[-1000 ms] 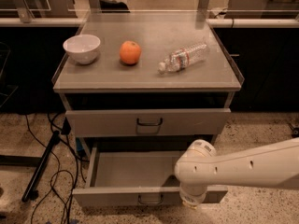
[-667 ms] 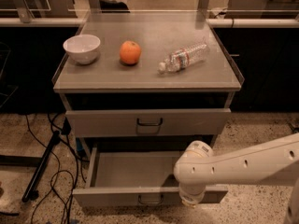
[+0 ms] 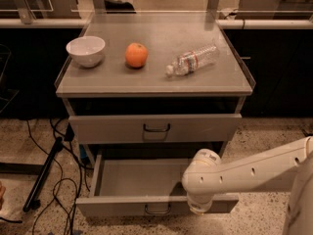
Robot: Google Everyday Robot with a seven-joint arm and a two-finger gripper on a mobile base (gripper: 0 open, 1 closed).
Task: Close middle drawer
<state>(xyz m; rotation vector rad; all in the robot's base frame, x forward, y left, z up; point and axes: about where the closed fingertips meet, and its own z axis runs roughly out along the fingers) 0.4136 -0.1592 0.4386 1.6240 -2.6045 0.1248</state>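
middle drawer (image 3: 112, 205): pulled out toward near
claw (image 3: 200, 208): on its front, right end; can't tell its state
tip: push straight far, no skewing

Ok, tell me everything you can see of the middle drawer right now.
The middle drawer is a grey, metal-looking shallow tray with a low flat front and a small dark central pull handle. It stands pulled well out, level, below the taller-fronted drawer; no contents show. The end effector on the white arm sits over its front edge, right of the handle; contact can't be confirmed.
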